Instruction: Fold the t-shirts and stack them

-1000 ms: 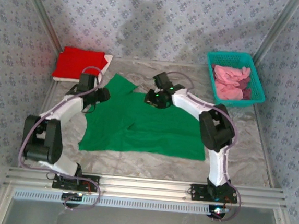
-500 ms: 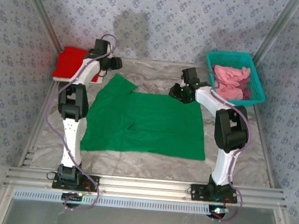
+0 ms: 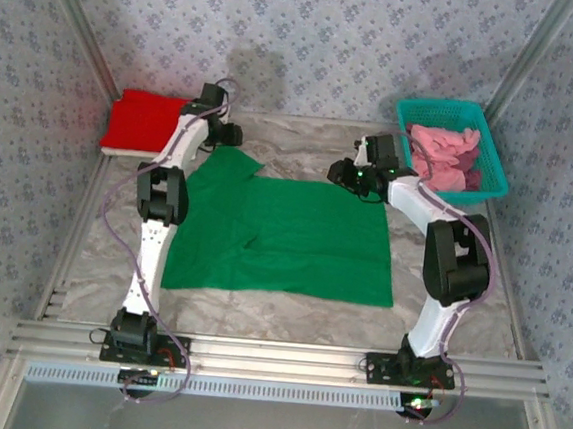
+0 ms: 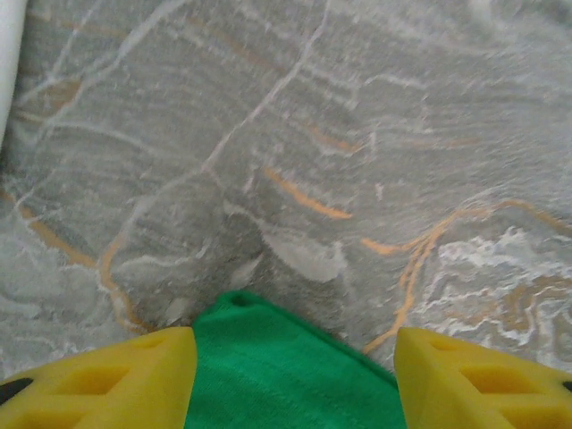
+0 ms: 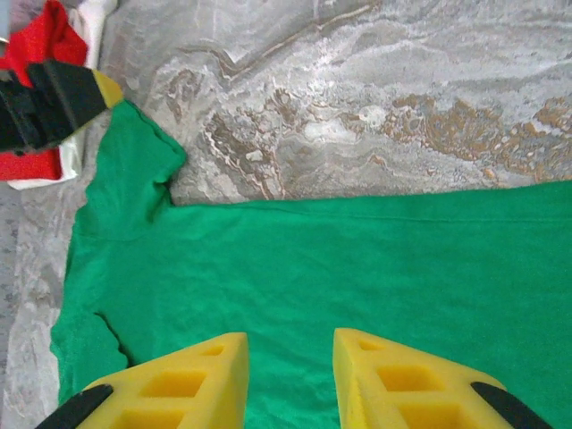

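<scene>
At ten o'clock on the marbled table point(image 3: 287, 320), a folded red t-shirt point(image 3: 142, 122) is seen resting on white cloth point(image 5: 94, 16). Just beside it, the left gripper point(image 3: 229, 135) is held over the sleeve tip at eleven o'clock of the green t-shirt point(image 3: 284, 239), its yellow fingers point(image 4: 107, 380) set wide apart with nothing clamped. The green t-shirt is spread flat at the table's centre. At its one o'clock edge the right gripper point(image 3: 352, 176) is poised, fingers narrowly parted over the cloth, nothing gripped. At two o'clock, pink t-shirts point(image 3: 442, 153) are heaped in a teal basket point(image 3: 490, 184).
</scene>
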